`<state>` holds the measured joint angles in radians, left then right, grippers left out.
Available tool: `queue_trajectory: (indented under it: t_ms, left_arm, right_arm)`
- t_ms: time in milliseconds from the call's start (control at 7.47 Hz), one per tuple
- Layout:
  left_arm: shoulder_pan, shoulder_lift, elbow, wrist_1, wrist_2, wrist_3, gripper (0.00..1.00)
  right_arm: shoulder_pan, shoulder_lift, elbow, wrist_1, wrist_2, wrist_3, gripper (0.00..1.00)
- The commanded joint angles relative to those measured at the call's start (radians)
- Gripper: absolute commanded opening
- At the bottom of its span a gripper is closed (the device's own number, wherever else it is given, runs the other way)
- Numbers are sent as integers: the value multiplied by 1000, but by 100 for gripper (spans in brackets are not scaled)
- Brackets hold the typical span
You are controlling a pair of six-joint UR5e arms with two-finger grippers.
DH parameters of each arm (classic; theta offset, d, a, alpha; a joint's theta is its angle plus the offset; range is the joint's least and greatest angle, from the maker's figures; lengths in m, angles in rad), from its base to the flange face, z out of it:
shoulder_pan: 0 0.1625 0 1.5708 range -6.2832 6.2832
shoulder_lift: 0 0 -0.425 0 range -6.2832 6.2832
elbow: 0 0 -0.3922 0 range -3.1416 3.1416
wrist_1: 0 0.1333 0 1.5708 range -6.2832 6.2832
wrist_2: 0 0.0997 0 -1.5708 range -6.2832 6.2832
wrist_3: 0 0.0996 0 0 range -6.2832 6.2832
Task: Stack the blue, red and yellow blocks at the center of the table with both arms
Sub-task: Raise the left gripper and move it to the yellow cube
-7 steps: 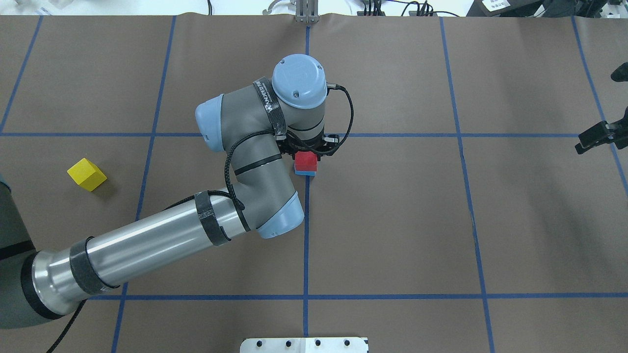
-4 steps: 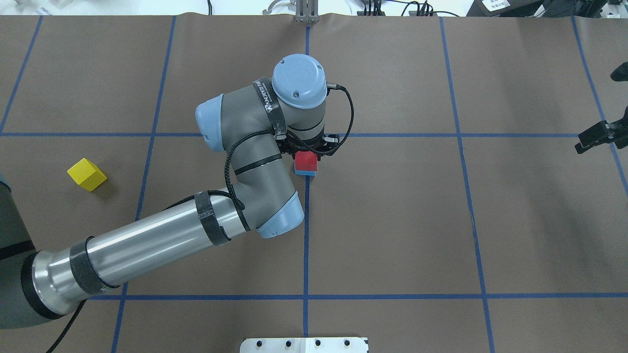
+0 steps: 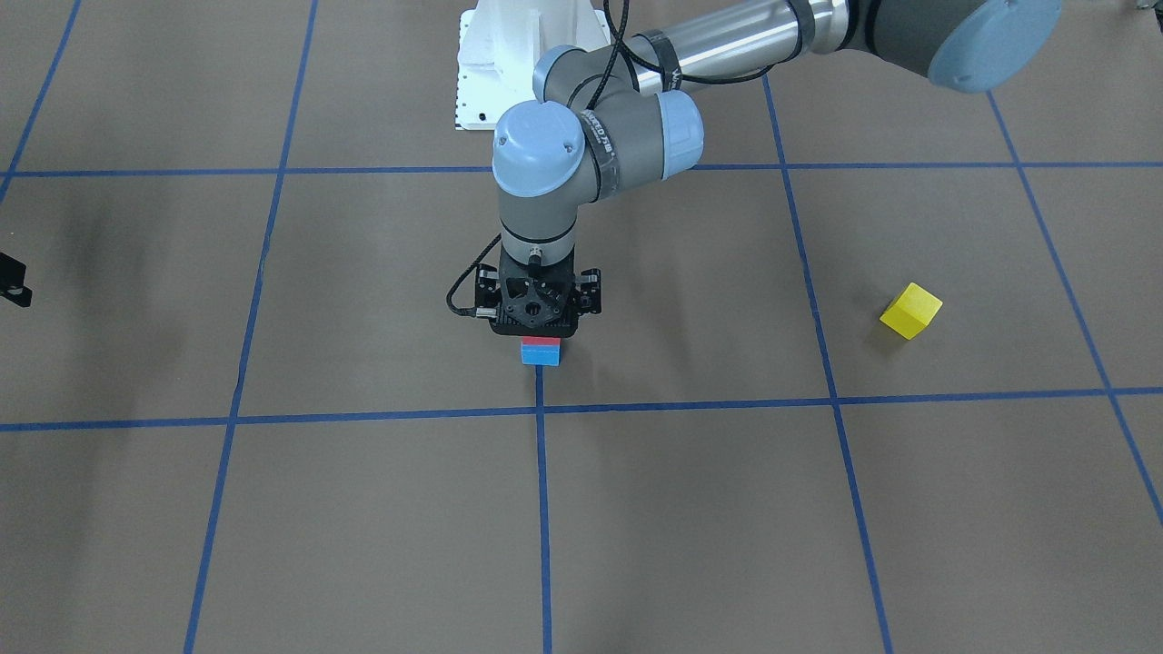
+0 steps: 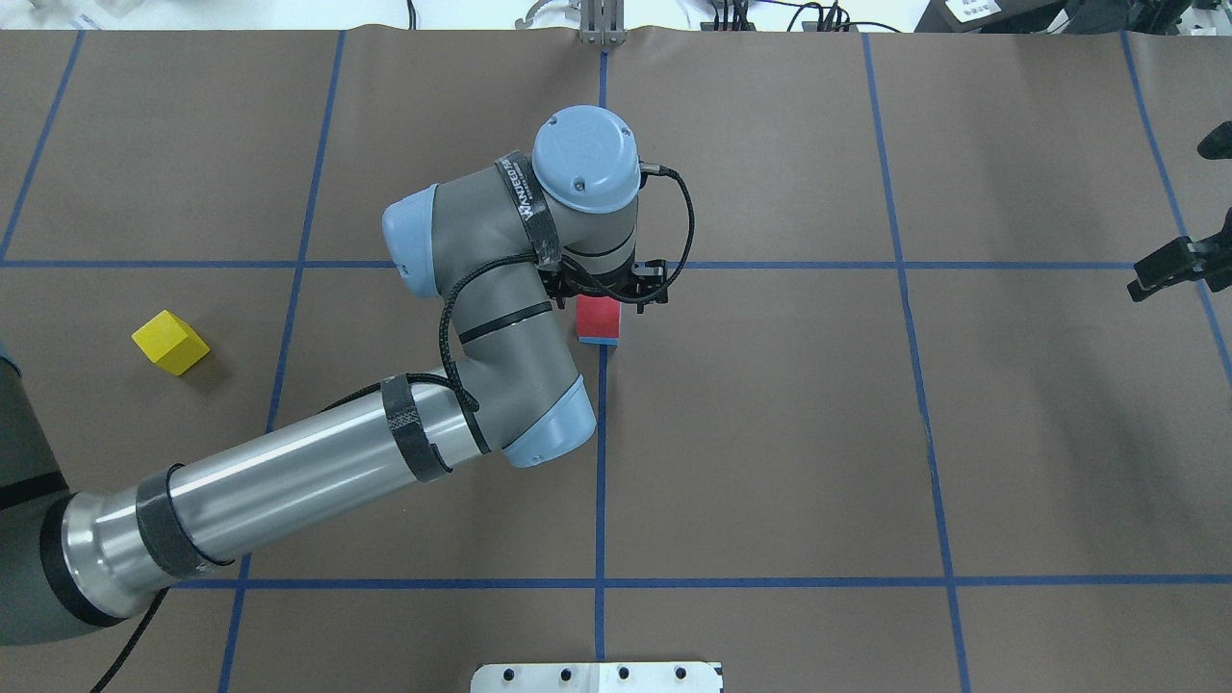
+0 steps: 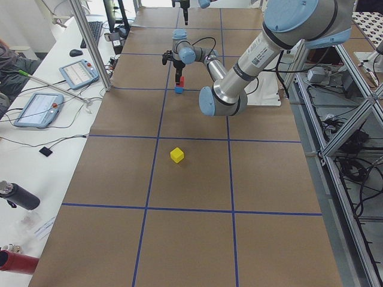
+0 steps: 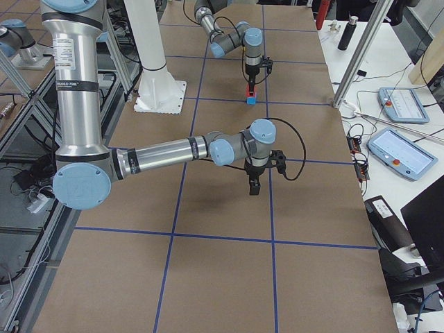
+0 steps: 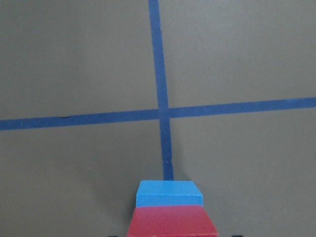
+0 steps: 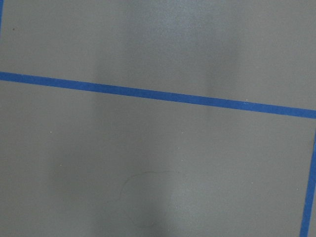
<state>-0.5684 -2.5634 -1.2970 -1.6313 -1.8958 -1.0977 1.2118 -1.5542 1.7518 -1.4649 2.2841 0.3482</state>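
Just on the robot's side of the centre tape cross (image 3: 540,413), I see the blue block (image 3: 541,355) on the table with the red block (image 4: 597,312) on top. My left gripper (image 3: 539,332) straddles the red block, its jaws slightly wider than the block and gripping nothing. Well off the cross to the robot's left lies the yellow block (image 3: 910,310). Farther off on the right hangs the right gripper (image 4: 1167,272); I cannot tell how its jaws stand.

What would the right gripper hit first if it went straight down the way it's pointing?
The right gripper points straight down at the brown-papered table. Its wrist view shows only paper and a blue tape line, no block. It would likely meet the table first; its height above it is unclear.
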Motion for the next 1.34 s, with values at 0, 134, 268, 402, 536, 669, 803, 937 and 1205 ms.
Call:
queue_trajectory:
  t_ms: [0, 134, 268, 402, 536, 669, 803, 937, 1205]
  left_arm:
    - [-4, -4, -11, 4, 0, 1, 99]
    - [-10, 5, -57, 14, -3, 1, 99]
    - [-21, 41, -149, 87, -8, 4, 100]
    - [-34, 117, -292, 169, -9, 65, 100]
    - [-44, 261, -455, 191, -11, 94, 100]
    - [-63, 401, -572, 173, -11, 129, 100]
    - [-89, 490, -609, 171, -12, 198, 100]
    - [-115, 584, -631, 139, -20, 205, 100]
    - [-267, 853, -613, -116, -162, 515, 100]
  right_arm:
    - [0, -1, 0, 0, 0, 0, 100]
    - [0, -1, 2, 0, 0, 0, 100]
    - [0, -1, 2, 0, 0, 0, 100]
    - [0, -1, 2, 0, 0, 0, 100]
    - [0, -1, 2, 2, 0, 0, 100]
    - [0, -3, 3, 2, 0, 2, 100]
    - [0, -1, 3, 2, 0, 6, 100]
    - [0, 2, 6, 2, 0, 14, 100]
    - [0, 11, 17, 2, 2, 15, 100]
